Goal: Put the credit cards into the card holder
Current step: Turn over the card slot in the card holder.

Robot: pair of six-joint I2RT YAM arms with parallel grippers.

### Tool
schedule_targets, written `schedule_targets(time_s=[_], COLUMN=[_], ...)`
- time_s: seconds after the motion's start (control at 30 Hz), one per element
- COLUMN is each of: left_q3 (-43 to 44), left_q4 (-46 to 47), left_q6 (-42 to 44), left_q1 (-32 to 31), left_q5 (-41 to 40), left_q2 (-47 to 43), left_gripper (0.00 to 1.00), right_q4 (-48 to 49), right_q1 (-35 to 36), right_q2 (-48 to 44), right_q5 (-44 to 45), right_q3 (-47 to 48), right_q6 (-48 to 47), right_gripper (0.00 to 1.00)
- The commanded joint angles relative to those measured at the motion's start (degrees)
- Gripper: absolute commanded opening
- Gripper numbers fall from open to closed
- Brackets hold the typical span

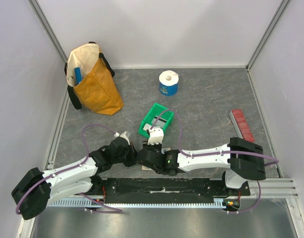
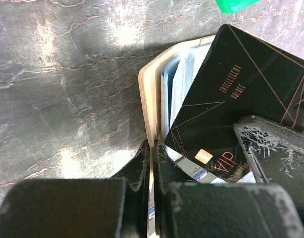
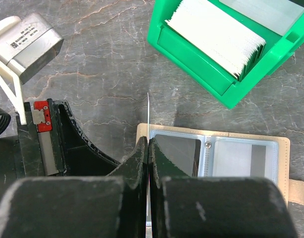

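While top view hides the grips, left wrist shows left claw pinching the card holder rim on the tabletop; right wrist shows right claw clamped on dark card.

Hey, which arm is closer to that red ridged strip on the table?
Right. The right arm has its base end just on the near side of the red strip; the left arm lies far off on the opposite, left side.
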Motion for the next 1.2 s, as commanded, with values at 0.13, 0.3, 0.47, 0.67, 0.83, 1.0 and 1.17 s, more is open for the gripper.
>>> schedule_targets(time_s=[0.13,0.3,0.47,0.67,0.83,1.0,1.17], left_q3=[-0.02,-0.11,-0.2,-0.2,-0.2,-0.29,-0.46], left_q4=[0.79,0.88,0.88,0.97,1.23,1.5,1.67], left_q6=[0.55,0.55,0.46,0.55,0.81,0.99,1.78], left_q1=[0.07,0.07,-0.02,0.07,0.07,-0.02,0.16], left_q5=[-0.04,-0.21,-0.21,-0.21,-0.21,-0.21,-0.39], left_q2=[-0.99,-0.81,-0.55,-0.2,0.68,1.21,2.35], left_gripper=[0.02,0.02,0.02,0.02,0.02,0.02,0.02], right_q4=[-1.59,-1.77,-2.65,-3.79,-4.84,-4.84,-2.92], right_q1=[-0.69,-0.77,-1.21,-2.0,-3.06,-4.99,-5.7], right_q2=[-4.79,-6.55,-7.16,-9.53,-12.52,-15.07,-17.09], right_q5=[3.29,3.12,3.03,2.85,2.85,-0.66,-6.19], right_q3=[-1.85,-2.64,-3.87,-6.68,-9.4,-13.01,-15.56], right_q6=[1.51,1.16,1.95,3.62,4.76,5.64,4.95], right_gripper=[0.0,0.0,0.0,0.0,0.0,0.0,0.0])
